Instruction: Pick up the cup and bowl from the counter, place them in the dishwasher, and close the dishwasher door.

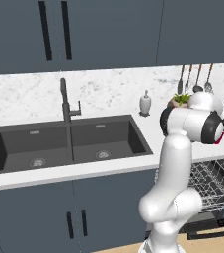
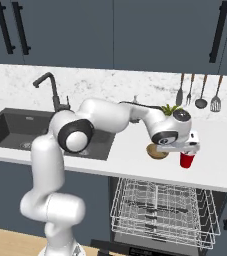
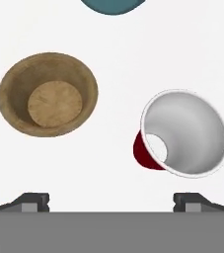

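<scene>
Two dishes, cup [image 3: 185, 133] and bowl [image 3: 48, 95], beneath open claw [image 3: 111, 200].

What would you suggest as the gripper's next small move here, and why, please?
Probably shift sideways over the red cup, then descend. The gripper hangs open above the counter, its fingertips straddling bare worktop between the wooden bowl and the cup, so neither is lined up for a grasp yet.

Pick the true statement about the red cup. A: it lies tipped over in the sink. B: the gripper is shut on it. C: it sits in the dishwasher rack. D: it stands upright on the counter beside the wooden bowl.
D: the red cup stands mouth-up on the counter, apart from the wooden bowl, under the open gripper.
</scene>
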You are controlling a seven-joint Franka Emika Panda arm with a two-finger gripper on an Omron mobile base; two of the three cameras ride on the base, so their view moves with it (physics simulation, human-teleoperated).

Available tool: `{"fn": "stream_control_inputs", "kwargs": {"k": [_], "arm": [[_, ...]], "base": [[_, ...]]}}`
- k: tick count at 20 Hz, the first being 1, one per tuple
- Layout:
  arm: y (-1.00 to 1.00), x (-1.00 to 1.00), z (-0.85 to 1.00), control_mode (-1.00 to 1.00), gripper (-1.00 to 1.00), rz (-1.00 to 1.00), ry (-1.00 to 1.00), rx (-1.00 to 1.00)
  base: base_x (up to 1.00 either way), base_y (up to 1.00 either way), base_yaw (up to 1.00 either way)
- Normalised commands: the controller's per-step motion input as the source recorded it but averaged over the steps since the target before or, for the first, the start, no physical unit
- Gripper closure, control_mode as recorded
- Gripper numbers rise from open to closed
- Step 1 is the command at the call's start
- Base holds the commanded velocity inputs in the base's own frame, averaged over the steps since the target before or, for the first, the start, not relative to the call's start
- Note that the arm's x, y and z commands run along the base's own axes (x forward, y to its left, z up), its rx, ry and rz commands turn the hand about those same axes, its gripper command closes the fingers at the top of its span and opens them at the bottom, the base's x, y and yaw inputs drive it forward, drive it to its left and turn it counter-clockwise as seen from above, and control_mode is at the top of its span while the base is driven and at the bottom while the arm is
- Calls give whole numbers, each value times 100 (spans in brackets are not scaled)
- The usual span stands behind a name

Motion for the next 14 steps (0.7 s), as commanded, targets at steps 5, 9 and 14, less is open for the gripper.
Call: {"fn": "stream_control_inputs", "kwargs": {"k": [5, 9, 14], "arm": [[-19, 37, -3, -100, -100, 4, 1, 1], [-2, 11, 0, -100, -100, 1, 0, 0], [21, 0, -10, -100, -100, 0, 0, -3]], "base": [[0, 0, 0], [0, 0, 0], [0, 0, 0]]}}
